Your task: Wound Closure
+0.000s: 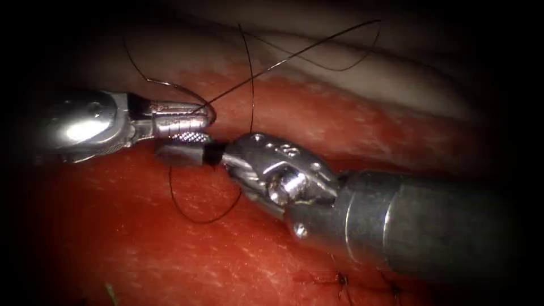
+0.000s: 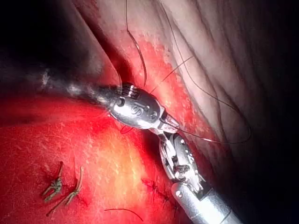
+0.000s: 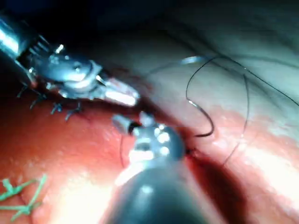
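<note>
While dark stitches (image 1: 341,279) already sit at 5 o'clock, closure looks unfinished: the needle (image 1: 170,86), a thin, glinting curved wire, lies out of the tissue (image 1: 141,243). It arcs toward 10 o'clock from the left tool (image 1: 204,120), whose ridged steel jaws seem clenched on its thread. Fine black thread (image 1: 294,54) sweeps to 1 o'clock. Whether the right tool (image 1: 170,154), just beneath, grips anything I cannot tell. The tissue looks wet, red and pebbled.
</note>
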`<state>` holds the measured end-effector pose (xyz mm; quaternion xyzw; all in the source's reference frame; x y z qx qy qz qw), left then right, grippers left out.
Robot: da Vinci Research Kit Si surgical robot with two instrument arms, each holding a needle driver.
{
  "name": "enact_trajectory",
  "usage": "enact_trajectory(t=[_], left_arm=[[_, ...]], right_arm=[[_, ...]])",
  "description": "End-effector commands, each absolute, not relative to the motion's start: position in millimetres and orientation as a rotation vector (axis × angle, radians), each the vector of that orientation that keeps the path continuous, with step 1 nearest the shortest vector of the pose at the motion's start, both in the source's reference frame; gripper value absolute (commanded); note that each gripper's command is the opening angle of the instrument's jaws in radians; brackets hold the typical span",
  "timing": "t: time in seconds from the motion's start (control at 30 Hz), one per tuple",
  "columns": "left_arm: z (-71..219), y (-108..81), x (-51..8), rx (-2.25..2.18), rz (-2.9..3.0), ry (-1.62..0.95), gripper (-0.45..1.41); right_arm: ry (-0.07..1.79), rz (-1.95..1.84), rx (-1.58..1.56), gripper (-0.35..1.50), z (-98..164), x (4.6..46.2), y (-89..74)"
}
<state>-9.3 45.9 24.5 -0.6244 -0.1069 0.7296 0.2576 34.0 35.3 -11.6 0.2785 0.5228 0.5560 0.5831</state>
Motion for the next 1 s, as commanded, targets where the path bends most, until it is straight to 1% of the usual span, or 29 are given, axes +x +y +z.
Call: enact_trajectory(t=[0.03, 0.23, 0.27, 0.3, 0.37, 0.43, 0.5, 0.67, 0.8, 1.0], left_arm=[[25, 45.3, -9.7, -1.691, 1.976, -0.293, -0.35], [25, 46.0, -9.9, -1.645, 1.940, -0.311, -0.34], [25, 46.4, -10.0, -1.586, 1.921, -0.309, 0.21], [25, 46.6, -9.9, -1.562, 1.924, -0.319, 0.37], [24, 46.9, -9.6, -1.496, 1.957, -0.367, 0.58], [24, 48.0, -9.1, -1.361, 2.081, -0.466, 0.69], [23, 49.3, -9.0, -1.287, 2.141, -0.518, 0.71], [19, 54.9, -9.4, -1.132, 2.324, -0.521, 0.70], [17, 57.0, -10.8, -0.989, 2.445, -0.580, 0.70], [19, 57.6, -14.1, -0.742, 2.603, -0.578, 0.74]], right_arm=[[1.202, 1.312, 0.658, -0.35, -11, 34.9, 35.3], [1.151, 1.346, 0.720, -0.35, -11, 35.1, 34.2], [1.136, 1.342, 0.721, -0.35, -11, 35.2, 34.0], [1.129, 1.347, 0.725, -0.35, -11, 35.3, 33.9], [1.113, 1.323, 0.712, -0.35, -11, 35.7, 33.8], [1.076, 1.301, 0.682, -0.35, -10, 37.0, 33.4], [1.052, 1.289, 0.660, -0.35, -10, 38.0, 33.1], [0.980, 1.266, 0.627, -0.35, -8, 41.3, 32.2], [0.944, 1.255, 0.581, -0.35, -7, 41.7, 31.9], [0.923, 1.248, 0.544, -0.35, -7, 42.4, 31.7]])
